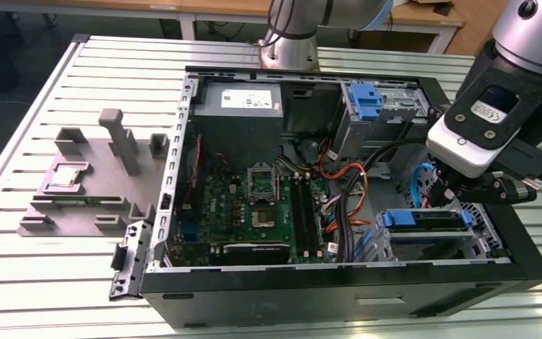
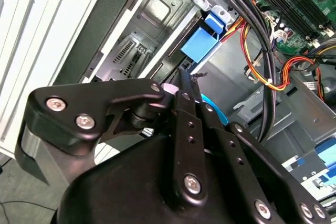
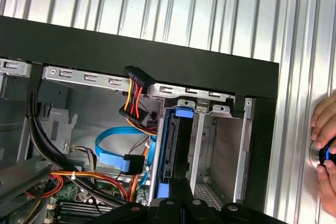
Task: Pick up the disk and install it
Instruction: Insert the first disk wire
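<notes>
Arm is hanging over the front corner of the open computer case (image 1: 346, 300), at the exterior view's right. Claw (image 1: 452, 192) is sitting directly above the drive cage (image 1: 428, 248).

Disk (image 1: 426, 219) is standing on edge in a cage slot, blue frame uppermost. In the exterior view its long edge is running left to right, roughly parallel to the case's near wall. Judging it mostly seated; how deep it is sitting is not showing clearly.

First wrist view: the disk (image 3: 170, 148) is showing edge-on as a narrow strip between the cage's metal walls, running straight away from the claw (image 3: 180, 195). Claw is lining up with that strip, tips right at the disk's near end. Touching or just apart: cannot tell.

Claw state: clenched. Fingers (image 3: 172, 204) are lying together with no gap showing in both wrist views. Nothing is visibly being pinched between them.

A pale blue cable (image 3: 113, 148) is looping beside the cage, clear of the slot. A person's hand (image 3: 325, 148) is resting on the slatted table (image 3: 294, 35) beside the case, well apart from the claw.
</notes>
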`<state>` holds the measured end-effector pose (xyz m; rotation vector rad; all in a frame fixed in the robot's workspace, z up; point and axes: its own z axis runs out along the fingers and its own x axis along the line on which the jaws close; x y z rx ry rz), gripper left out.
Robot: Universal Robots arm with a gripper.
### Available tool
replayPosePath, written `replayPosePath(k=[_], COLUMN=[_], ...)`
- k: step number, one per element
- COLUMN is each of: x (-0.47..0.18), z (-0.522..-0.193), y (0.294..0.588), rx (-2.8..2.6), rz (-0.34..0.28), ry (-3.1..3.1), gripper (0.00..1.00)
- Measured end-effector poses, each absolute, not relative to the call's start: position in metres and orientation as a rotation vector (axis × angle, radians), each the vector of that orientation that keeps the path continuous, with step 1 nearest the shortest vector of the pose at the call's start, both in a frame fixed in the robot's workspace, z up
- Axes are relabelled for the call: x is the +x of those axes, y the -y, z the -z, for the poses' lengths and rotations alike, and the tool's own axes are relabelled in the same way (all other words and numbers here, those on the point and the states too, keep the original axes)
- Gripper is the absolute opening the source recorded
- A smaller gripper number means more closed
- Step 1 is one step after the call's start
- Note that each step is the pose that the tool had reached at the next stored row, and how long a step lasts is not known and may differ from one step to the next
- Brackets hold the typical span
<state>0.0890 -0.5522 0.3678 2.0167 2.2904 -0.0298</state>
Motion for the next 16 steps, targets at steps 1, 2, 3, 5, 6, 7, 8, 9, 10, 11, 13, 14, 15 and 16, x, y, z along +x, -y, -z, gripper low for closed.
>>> replayPosePath(k=[1,2,3,5,6,7,8,9,10,11,13,14,15,16], x=[0.0890,0.0890,0.0890,0.0910,0.0952,0.0966,0.0969,0.0970,0.0970,0.0970,0.0971,0.0971,0.0973,0.0980], z=[-0.3678,-0.3678,-0.3678,-0.3678,-0.3677,-0.3677,-0.3678,-0.3678,-0.3678,-0.3678,-0.3678,-0.3677,-0.3677,-0.3677], y=[0.5522,0.5522,0.5522,0.5522,0.5521,0.5520,0.5520,0.5520,0.5520,0.5520,0.5520,0.5520,0.5520,0.5520], rx=[2.017,2.017,2.016,2.016,2.016,2.016,2.016,2.016,2.016,2.013,1.945,1.930,1.920,1.916], rz=[0.030,0.030,0.030,0.030,0.030,0.030,0.030,0.030,0.030,0.030,0.026,0.025,0.024,0.024], ry=[-2.290,-2.290,-2.291,-2.291,-2.291,-2.291,-2.291,-2.291,-2.291,-2.293,-2.351,-2.363,-2.372,-2.375], gripper=[0.10,0.10,0.10,0.10,0.10,0.10,0.10,0.10,0.10,0.10,0.10,0.10,0.10,0.10])
